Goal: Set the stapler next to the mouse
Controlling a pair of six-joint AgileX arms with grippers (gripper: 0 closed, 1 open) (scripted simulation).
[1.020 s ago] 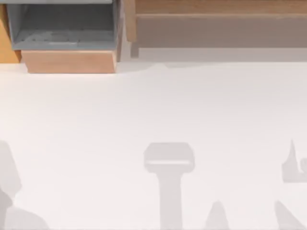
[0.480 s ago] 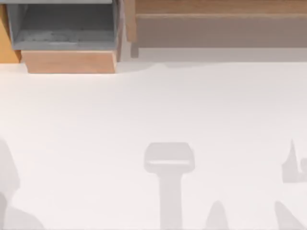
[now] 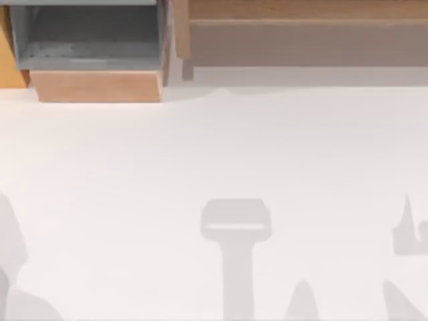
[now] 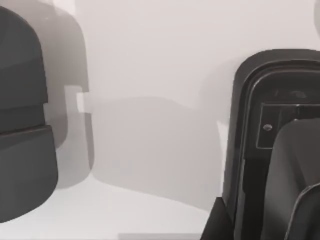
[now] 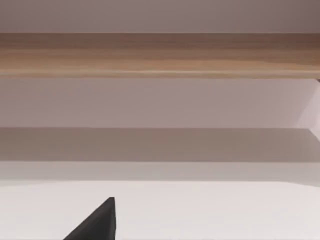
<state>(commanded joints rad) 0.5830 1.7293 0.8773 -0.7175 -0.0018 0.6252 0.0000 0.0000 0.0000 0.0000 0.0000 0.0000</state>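
At table's (image 3: 134,154) far edge, one drawer (image 3: 90,47).

A white table (image 3: 214,154) carries soft grey shadows. At its far edge sit a grey open-fronted box (image 3: 90,37) on a wooden base, possibly a drawer, and 1 long wooden shelf (image 3: 307,27).

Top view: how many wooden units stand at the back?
2: a grey-lined box at the left, a long shelf at the right; others may be hidden.
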